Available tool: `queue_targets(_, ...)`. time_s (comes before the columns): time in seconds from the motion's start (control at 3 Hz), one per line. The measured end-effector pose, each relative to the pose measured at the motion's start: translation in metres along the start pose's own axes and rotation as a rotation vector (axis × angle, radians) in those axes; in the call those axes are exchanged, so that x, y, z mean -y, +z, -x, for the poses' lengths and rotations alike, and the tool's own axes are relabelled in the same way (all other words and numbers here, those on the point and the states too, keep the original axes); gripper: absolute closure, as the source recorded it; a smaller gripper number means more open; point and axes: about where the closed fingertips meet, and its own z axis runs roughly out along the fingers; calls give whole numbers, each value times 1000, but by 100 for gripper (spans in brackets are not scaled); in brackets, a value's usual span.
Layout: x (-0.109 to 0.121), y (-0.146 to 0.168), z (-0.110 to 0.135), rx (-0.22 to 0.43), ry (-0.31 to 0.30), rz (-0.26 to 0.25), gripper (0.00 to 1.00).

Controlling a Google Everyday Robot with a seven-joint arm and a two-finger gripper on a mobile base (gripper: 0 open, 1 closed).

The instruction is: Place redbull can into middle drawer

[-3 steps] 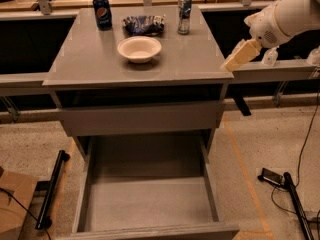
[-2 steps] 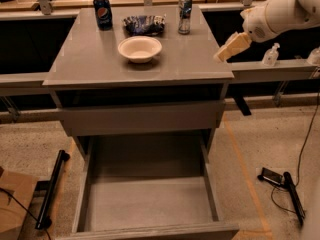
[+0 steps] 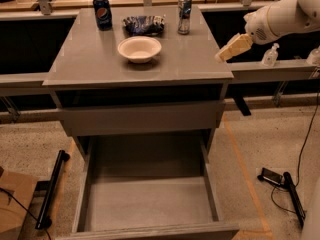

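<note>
Redbull can [image 3: 184,15] stood upright at tabletop [image 3: 90,64] rear, gripper [image 3: 223,55] held just off tabletop's right edge, apart or together can't be told, middle drawer [image 3: 150,204] pulled out below, w/ bare floor

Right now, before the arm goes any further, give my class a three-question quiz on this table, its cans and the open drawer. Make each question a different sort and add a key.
1. True or false: the redbull can already lies in the middle drawer.
2. Where is the gripper? A) inside the drawer B) by the tabletop's right edge C) down on the floor
3. Fill in: between the Pepsi can and the redbull can lies a blue snack ___.
Key: 1 false: it stands upright at the back of the tabletop, and the drawer is open and bare. 2 B. 3 bag.
</note>
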Motion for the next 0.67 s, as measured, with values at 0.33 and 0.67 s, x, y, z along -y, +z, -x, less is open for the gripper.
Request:
queue_targets(0.33,9,28,3,64,92,-2,0)
queue_targets(0.67,28,68,19,169,145,-5,0)
